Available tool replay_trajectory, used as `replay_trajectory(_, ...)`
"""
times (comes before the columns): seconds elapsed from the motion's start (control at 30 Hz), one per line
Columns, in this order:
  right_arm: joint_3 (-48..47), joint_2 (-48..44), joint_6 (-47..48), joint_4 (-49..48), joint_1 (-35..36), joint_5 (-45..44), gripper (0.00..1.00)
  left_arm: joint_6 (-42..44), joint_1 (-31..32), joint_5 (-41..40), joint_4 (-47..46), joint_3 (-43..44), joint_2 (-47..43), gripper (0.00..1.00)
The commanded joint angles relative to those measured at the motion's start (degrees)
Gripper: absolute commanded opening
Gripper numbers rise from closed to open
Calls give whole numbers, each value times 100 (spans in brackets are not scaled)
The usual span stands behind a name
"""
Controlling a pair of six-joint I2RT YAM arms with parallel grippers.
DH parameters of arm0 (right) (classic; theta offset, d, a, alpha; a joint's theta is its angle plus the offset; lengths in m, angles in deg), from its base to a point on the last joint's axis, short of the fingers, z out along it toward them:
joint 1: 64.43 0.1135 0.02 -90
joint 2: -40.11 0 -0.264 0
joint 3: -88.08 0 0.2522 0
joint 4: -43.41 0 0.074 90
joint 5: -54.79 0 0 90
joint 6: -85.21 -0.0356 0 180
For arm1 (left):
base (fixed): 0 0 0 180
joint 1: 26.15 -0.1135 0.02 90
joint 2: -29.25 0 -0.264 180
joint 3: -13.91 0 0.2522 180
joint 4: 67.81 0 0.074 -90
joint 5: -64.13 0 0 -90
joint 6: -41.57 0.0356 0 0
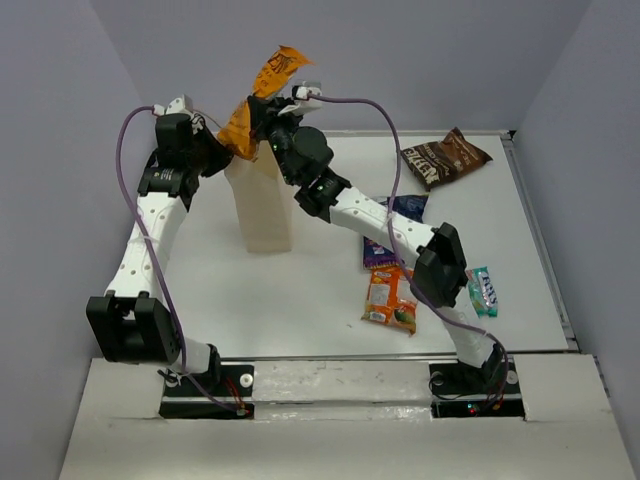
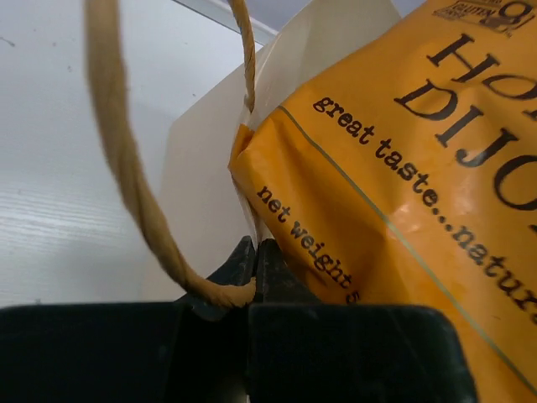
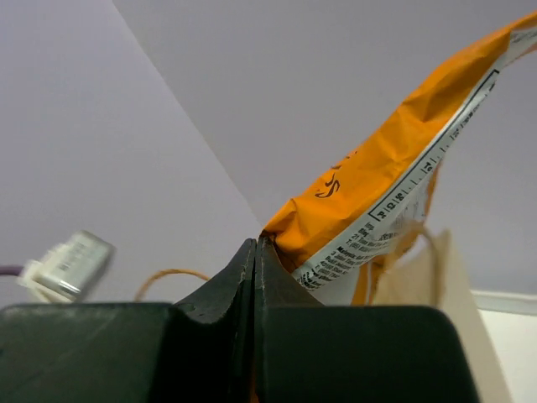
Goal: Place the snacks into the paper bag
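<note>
The cream paper bag stands upright at the back left of the table. My left gripper is shut on its rim by a brown cord handle; the bag's wall rises just past my left gripper. My right gripper is shut on a side edge of the large orange-yellow chip bag and holds it tilted over the bag's mouth. The chip bag fills the right of the left wrist view and shows above my right gripper in the right wrist view. The bag's inside is hidden.
The brown bag lies at the back right. The dark blue bag lies partly under my right arm. The small orange packet and the small teal-green packet lie near the front right. Grey walls enclose the table.
</note>
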Motion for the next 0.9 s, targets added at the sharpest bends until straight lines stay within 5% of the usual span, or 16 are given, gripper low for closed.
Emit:
replay_trajectory(0.0, 540, -825, 359, -305, 0, -156, 1, -60, 14, -154, -89, 233, -41, 0)
replay_trajectory(0.33, 1894, -1547, 1491, -261, 0, -59, 1, 71, 5, -515, 17, 347, 3, 0)
replay_trajectory(0.63, 1113, -765, 1652, 1530, 0, 1276, 1, 28, 5, -225, -89, 277, 3, 0)
replay_trajectory(0.73, 806, -528, 1599, 2015, 0, 1392, 33, 45, 5, -233, -97, 198, -32, 0)
replay_trajectory(0.77, 613, -501, 1599, 2251, 0, 1400, 54, 45, 5, -225, -106, 180, -41, 0)
replay_trajectory(0.87, 279, -501, 1616, 2664, 0, 1470, 80, 36, 5, -225, -141, 110, -59, 0)
